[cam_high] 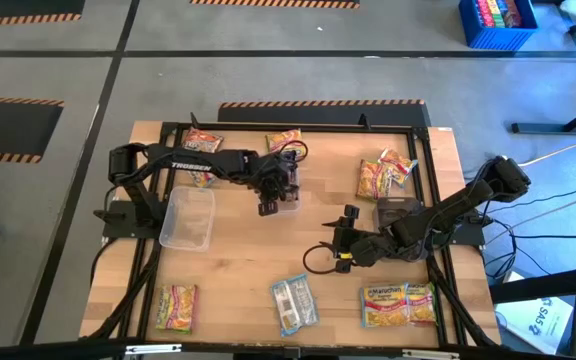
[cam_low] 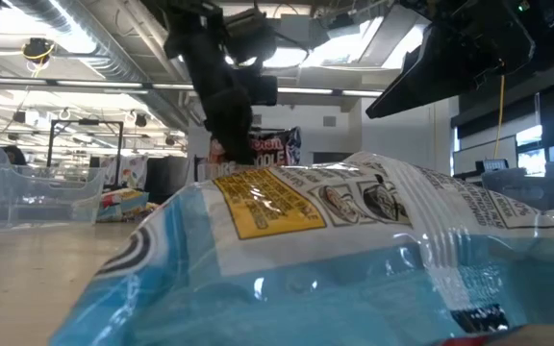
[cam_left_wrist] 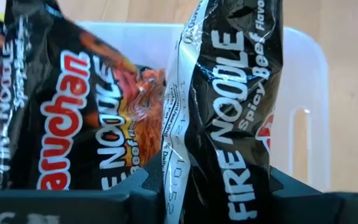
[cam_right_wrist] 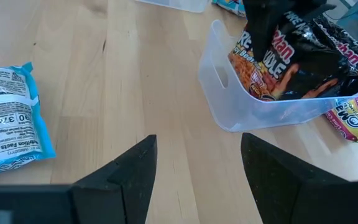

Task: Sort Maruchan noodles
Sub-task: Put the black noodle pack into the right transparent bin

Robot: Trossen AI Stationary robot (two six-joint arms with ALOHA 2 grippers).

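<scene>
My left gripper (cam_high: 273,195) stands over a small clear bin (cam_right_wrist: 229,109) at the table's middle, shut on a dark maroon noodle packet (cam_left_wrist: 229,118). Another dark maroon packet (cam_left_wrist: 73,118) stands beside it in the same bin. My right gripper (cam_high: 340,238) is open and empty over bare wood to the right of that bin; its fingers show in the right wrist view (cam_right_wrist: 197,168). A light blue packet (cam_high: 294,303) lies flat near the front edge and fills the low view (cam_low: 335,259). My left gripper pinches the dark maroon packet between its two fingers (cam_left_wrist: 135,190), at the packet's upper end (cam_left_wrist: 219,186). The fingers come from above, pointing down into the bin. The packet hangs upright below them, inside the bin's walls; whether its lower end rests on the bin's floor is hidden.
A second clear bin (cam_high: 188,218) stands at the left. Yellow-pink packets lie at the far edge (cam_high: 203,140) (cam_high: 286,140), a heap of them lies at the right (cam_high: 386,175), and more lie at the front right (cam_high: 398,305). A yellow-green packet (cam_high: 175,305) lies front left.
</scene>
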